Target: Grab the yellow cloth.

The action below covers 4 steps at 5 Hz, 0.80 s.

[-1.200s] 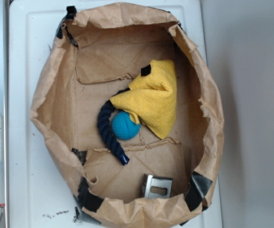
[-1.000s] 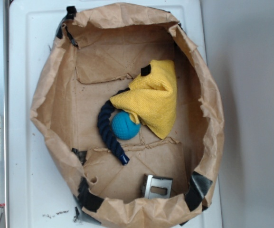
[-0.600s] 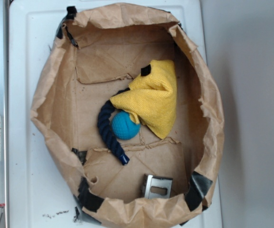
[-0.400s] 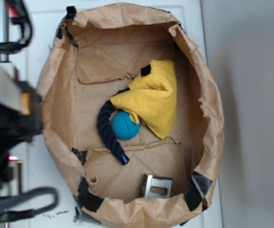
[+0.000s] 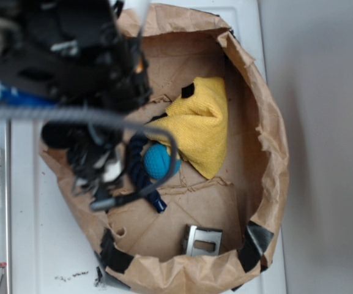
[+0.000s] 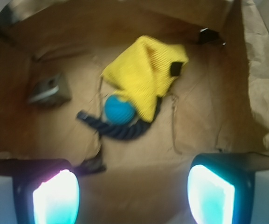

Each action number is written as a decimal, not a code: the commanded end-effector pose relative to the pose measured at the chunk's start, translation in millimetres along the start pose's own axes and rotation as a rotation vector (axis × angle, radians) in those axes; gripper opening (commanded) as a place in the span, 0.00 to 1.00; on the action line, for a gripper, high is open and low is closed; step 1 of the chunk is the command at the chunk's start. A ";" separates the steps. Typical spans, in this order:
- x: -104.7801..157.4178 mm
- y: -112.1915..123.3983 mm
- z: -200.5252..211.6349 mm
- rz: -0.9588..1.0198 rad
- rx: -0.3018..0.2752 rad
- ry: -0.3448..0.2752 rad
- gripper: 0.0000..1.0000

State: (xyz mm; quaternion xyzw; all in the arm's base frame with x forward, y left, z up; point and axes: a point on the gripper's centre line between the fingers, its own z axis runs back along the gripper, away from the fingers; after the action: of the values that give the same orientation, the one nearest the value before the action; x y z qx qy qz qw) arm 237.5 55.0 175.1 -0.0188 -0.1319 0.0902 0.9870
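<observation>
Bright yellow woven cloth [image 5: 196, 127] lies crumpled right of centre in the brown paper bag [image 5: 274, 153], overlapping the teal ball [image 5: 158, 161] and dark navy rope [image 5: 141, 174]. Gripper [image 6: 133, 186], fingers spread wide and empty, sits at the wrist view's lower edge, well apart from the cloth.

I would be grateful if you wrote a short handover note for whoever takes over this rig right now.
Gripper: open, empty, above the paper bag's floor, apart from everything in it.
Yellow cloth: crumpled on the bag floor, black tag at one corner, draped partly over the teal ball and the navy rope.
A metal piece lies apart, near the bag wall.
Done: arm is over the bag; nothing grasped.
Left: descend on the cloth's free part, away from ball and rope, close and lift.
</observation>
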 end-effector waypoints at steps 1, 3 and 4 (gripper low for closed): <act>20.9 23.2 -12.3 0.102 0.053 0.009 1.00; 25.1 29.8 -42.9 0.149 0.055 -0.043 1.00; 37.6 22.9 -75.1 0.148 0.107 -0.098 1.00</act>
State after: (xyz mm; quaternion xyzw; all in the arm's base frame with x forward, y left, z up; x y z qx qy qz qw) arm 287.3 77.8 95.9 0.0254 -0.1507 0.1696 0.9736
